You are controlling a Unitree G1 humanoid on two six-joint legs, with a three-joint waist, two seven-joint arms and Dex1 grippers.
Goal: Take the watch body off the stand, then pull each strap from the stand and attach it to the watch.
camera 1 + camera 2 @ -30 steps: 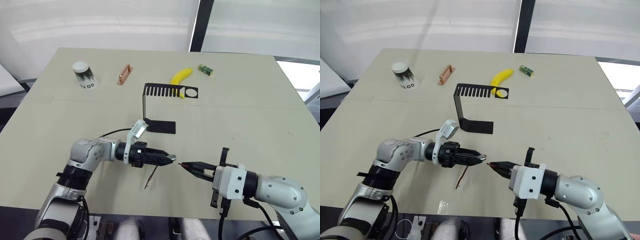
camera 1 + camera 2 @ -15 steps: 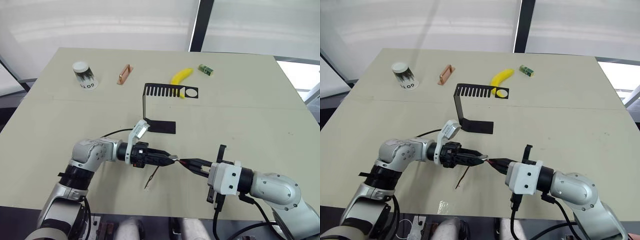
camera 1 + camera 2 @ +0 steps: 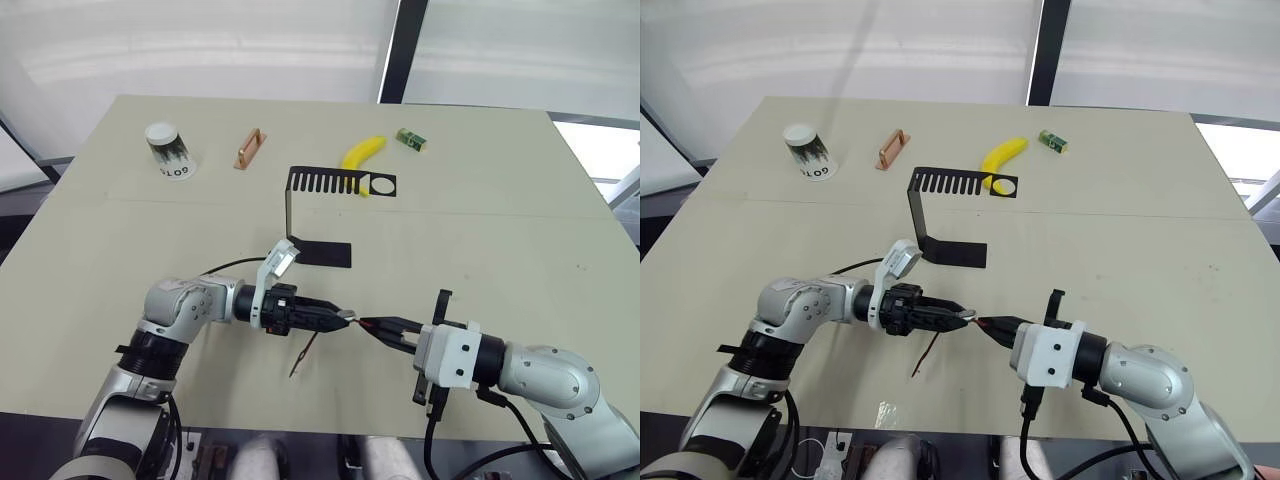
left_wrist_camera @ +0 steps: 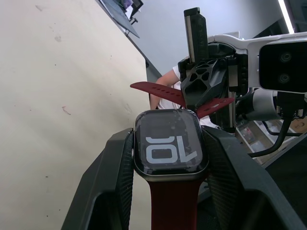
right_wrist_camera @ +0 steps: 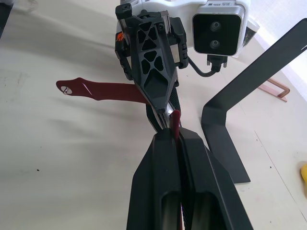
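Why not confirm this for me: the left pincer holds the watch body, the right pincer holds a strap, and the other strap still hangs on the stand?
Not quite: the other strap is already fixed to the watch body, as the left wrist view shows. The rest stands.

You have open worktop (image 3: pixel 480 240) on the right side and along the near edge, so either gripper can swing wide there. Between the left gripper (image 3: pixel 345 317) and the right gripper (image 3: pixel 368 326) there is almost no gap, their tips nearly meeting, with one strap (image 3: pixel 303 355) dangling below. Just behind them the stand (image 3: pixel 320 215) rises as the nearest obstacle. The cup (image 3: pixel 168 150), copper handle (image 3: pixel 248 149), banana (image 3: pixel 361 153) and green block (image 3: pixel 411 139) sit well apart at the far edge.
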